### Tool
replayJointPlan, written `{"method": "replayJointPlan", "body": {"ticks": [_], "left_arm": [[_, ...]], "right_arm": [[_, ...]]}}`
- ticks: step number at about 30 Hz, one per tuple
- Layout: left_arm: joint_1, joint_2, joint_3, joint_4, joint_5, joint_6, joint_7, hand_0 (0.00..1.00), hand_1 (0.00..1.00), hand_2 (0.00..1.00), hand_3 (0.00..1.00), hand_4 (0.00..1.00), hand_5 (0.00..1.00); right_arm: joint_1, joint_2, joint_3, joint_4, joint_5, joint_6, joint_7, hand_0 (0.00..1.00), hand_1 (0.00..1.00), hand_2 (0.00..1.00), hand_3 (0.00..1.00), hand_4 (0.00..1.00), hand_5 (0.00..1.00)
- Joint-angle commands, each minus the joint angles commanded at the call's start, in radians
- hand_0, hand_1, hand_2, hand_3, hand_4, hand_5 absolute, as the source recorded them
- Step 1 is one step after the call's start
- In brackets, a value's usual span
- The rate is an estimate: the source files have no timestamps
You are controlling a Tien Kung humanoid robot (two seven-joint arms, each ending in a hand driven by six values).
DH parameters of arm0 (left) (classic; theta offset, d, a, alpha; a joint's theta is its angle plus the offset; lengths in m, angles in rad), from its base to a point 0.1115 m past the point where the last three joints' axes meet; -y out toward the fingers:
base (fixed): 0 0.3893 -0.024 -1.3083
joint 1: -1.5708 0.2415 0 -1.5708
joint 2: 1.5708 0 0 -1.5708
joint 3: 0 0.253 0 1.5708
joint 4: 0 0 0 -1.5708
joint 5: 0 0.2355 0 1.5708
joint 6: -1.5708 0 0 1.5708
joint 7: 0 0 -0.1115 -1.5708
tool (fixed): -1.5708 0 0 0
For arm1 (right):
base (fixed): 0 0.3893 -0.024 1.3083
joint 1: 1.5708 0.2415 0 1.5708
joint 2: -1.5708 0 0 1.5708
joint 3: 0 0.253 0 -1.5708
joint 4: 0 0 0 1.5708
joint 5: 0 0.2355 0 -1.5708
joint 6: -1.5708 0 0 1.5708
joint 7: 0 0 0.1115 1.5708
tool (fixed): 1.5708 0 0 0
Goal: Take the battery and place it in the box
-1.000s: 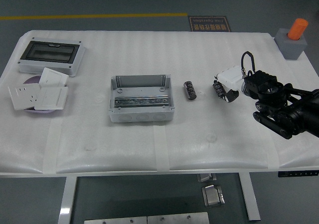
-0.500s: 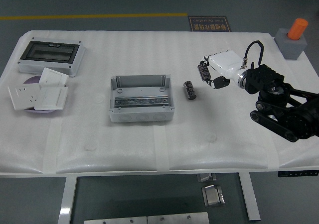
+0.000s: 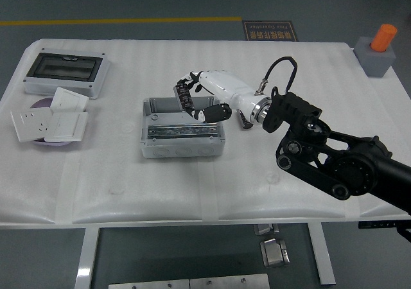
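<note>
Head view looks down over a white tabletop (image 3: 257,58) padded with foam sheeting. From the right edge of the frame the robot's black right arm (image 3: 334,164) reaches toward the centre, ending in a white right hand (image 3: 200,99) with dark fingers (image 3: 186,97). The hand hovers over the upper right part of a grey open-topped junction box (image 3: 182,130), which sits at the centre of the frame. Its fingers are curled, and a small dark cylindrical battery is held between them. Just right of the box, partly hidden behind the wrist, a dark cylindrical battery (image 3: 244,120) lies on the tabletop, apart from the box.

In the upper left of the frame rests a grey enclosure with a dark transparent lid (image 3: 63,72). Below it, at the left, several white wall socket and switch plates (image 3: 50,121) lie overlapping on a purple disc (image 3: 40,105). In the upper right corner an orange cylinder (image 3: 384,36) stands in a grey block (image 3: 379,59).
</note>
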Motion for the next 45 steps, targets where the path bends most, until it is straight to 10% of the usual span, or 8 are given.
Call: {"method": "replayJointPlan", "body": {"ticks": [2, 3, 8, 9, 31, 45], "left_arm": [[0.001, 0.001, -0.008, 0.000, 0.007, 0.000, 0.002, 0.529, 0.628, 0.454, 0.536, 0.520, 0.329], [0.001, 0.002, -0.011, 0.000, 0.010, 0.000, 0.002, 0.527, 0.627, 0.452, 0.532, 0.530, 0.327], [0.001, 0.002, -0.008, 0.000, 0.007, 0.000, 0.002, 0.527, 0.627, 0.452, 0.532, 0.530, 0.327], [0.000, 0.002, -0.007, 0.000, 0.006, 0.000, 0.001, 0.524, 0.627, 0.448, 0.530, 0.530, 0.324], [-0.009, 0.004, 0.008, 0.000, -0.004, 0.000, -0.003, 0.523, 0.626, 0.446, 0.531, 0.519, 0.290], [-0.017, 0.009, 0.030, 0.000, -0.018, 0.001, -0.009, 0.522, 0.626, 0.445, 0.531, 0.512, 0.284]], "right_arm": [[0.000, 0.002, -0.007, -0.011, 0.004, 0.002, 0.002, 0.693, 0.664, 0.691, 0.698, 0.573, 0.196], [0.001, 0.003, -0.010, -0.016, 0.004, 0.002, 0.003, 0.773, 0.758, 0.844, 0.936, 0.828, 0.349], [0.002, 0.008, -0.019, -0.030, 0.000, 0.003, 0.001, 0.773, 0.758, 0.844, 0.936, 0.828, 0.349], [0.002, 0.008, -0.021, -0.034, -0.002, 0.003, -0.001, 0.994, 0.907, 0.957, 0.998, 0.964, 0.440], [0.172, -0.026, -0.314, -0.338, 0.100, -0.021, 0.014, 0.992, 0.842, 0.921, 0.998, 0.998, 0.492], [0.220, 0.023, -0.413, -0.482, 0.035, 0.057, 0.024, 0.923, 0.782, 0.847, 0.929, 0.885, 0.451]]}}
